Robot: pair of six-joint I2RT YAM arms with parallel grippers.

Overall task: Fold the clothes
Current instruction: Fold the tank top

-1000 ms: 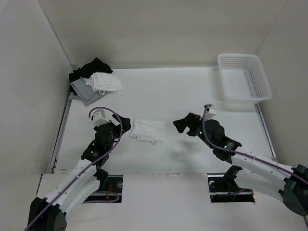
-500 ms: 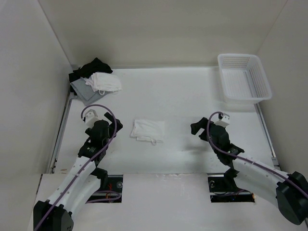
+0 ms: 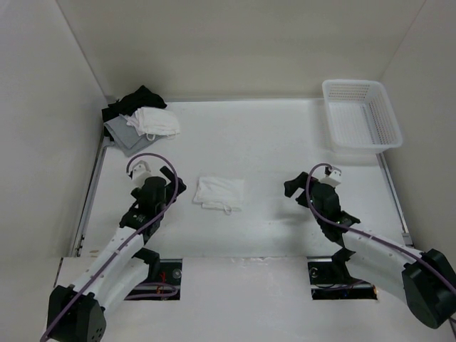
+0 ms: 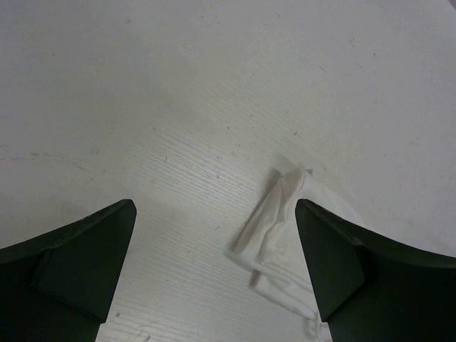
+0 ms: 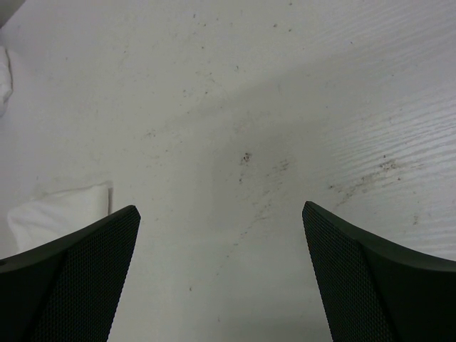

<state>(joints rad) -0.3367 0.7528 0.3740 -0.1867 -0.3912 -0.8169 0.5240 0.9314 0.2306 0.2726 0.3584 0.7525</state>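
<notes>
The clothes point(image 3: 219, 193), a thin white top folded into a small rectangle, lie flat on the table between the two arms. A narrow strap loop sticks out at its near edge. My left gripper point(image 3: 173, 187) hangs open just left of it, touching nothing. In the left wrist view the clothes point(image 4: 285, 235) show beside the right finger, and the left gripper point(image 4: 214, 267) holds nothing. My right gripper point(image 3: 292, 189) stands open well to the right of the clothes. In the right wrist view the right gripper point(image 5: 221, 274) is over bare table, with a corner of the clothes point(image 5: 57, 210) at far left.
A heap of black, grey and white garments point(image 3: 139, 117) lies at the back left corner. A white plastic mesh basket point(image 3: 360, 125) stands at the back right. White walls close in the table on three sides.
Both arms have drawn back from the clothes toward their bases. The right gripper moved right, away from the clothes; the left pulled back to the left. The clothes lie as before.
</notes>
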